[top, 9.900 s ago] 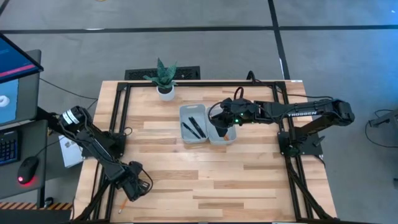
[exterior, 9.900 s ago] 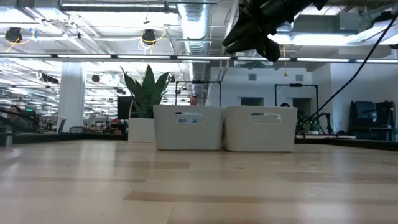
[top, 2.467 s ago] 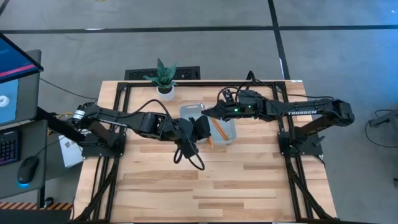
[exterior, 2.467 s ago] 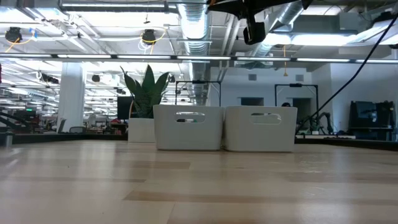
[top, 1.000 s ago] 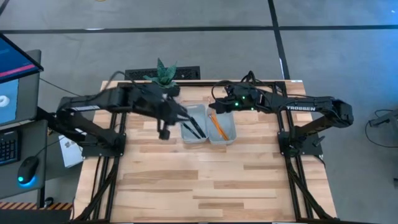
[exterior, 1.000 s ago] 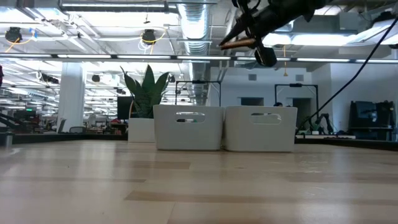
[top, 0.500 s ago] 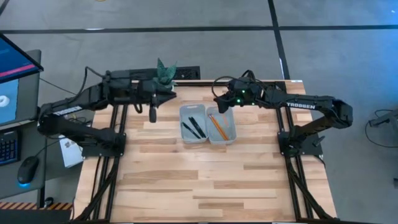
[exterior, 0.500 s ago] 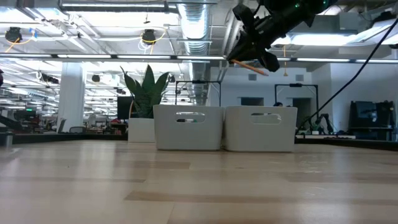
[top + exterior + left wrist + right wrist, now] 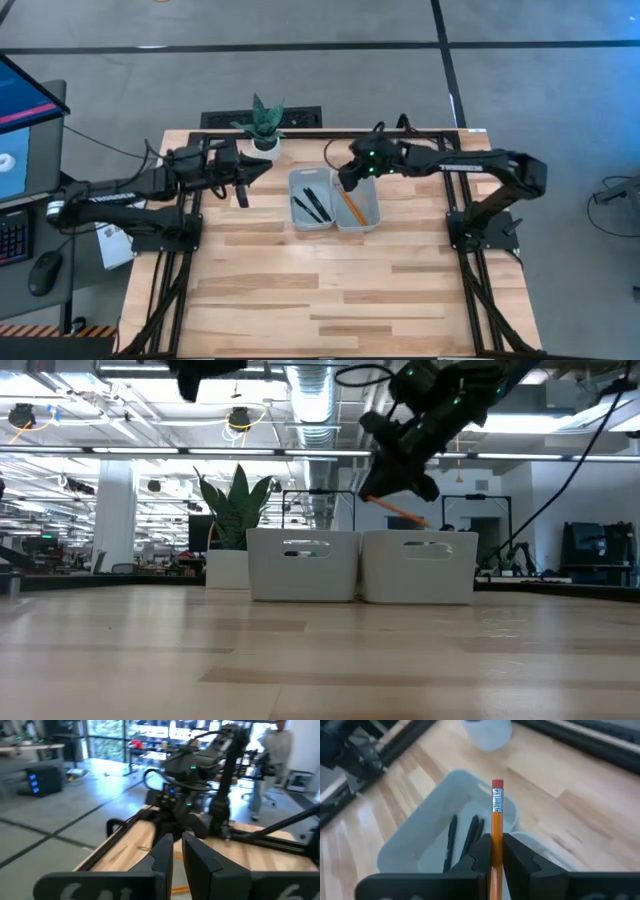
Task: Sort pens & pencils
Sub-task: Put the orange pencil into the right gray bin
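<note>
Pens [image 9: 312,205] lie binned; right pincer [image 9: 493,854] grips one pencil [image 9: 496,827] above the bins, left pincer [image 9: 177,851] narrow, empty.

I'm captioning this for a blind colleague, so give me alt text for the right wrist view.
The right gripper holds an orange pencil, eraser end away from the camera, above two pale bins. Three black pens lie in one bin, on a wooden table.
</note>
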`<action>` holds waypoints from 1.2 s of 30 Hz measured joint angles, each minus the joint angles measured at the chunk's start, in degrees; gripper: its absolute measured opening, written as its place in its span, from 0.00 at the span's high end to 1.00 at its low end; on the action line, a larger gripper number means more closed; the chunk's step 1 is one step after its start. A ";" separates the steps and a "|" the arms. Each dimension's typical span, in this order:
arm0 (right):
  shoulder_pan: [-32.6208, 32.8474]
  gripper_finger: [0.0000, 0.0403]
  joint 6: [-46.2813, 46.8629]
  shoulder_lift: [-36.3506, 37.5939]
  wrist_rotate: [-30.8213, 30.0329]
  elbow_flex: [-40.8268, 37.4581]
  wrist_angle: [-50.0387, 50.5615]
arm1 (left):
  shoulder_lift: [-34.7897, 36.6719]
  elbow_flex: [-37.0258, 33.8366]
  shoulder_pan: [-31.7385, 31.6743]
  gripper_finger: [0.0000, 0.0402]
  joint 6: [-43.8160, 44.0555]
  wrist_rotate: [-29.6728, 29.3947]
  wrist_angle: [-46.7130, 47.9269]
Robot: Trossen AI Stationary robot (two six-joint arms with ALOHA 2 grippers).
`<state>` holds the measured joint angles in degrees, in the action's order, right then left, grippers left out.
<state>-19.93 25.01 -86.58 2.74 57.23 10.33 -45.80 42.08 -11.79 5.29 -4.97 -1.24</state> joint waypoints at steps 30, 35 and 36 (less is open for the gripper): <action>2.30 0.85 -0.06 -4.68 0.42 -0.02 9.63 | 3.81 -4.08 0.00 0.93 -3.22 -6.86 0.88; 2.30 0.85 0.32 -4.68 0.42 -0.02 9.59 | 3.81 -4.08 0.00 0.93 -3.20 -6.85 0.90; 2.30 0.85 0.40 -4.68 0.44 -0.02 9.61 | 3.81 -4.08 0.00 0.93 -3.20 -6.85 0.90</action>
<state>-17.63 25.41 -91.26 3.18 57.21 19.94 -42.00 38.00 -11.79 2.09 -11.82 -0.34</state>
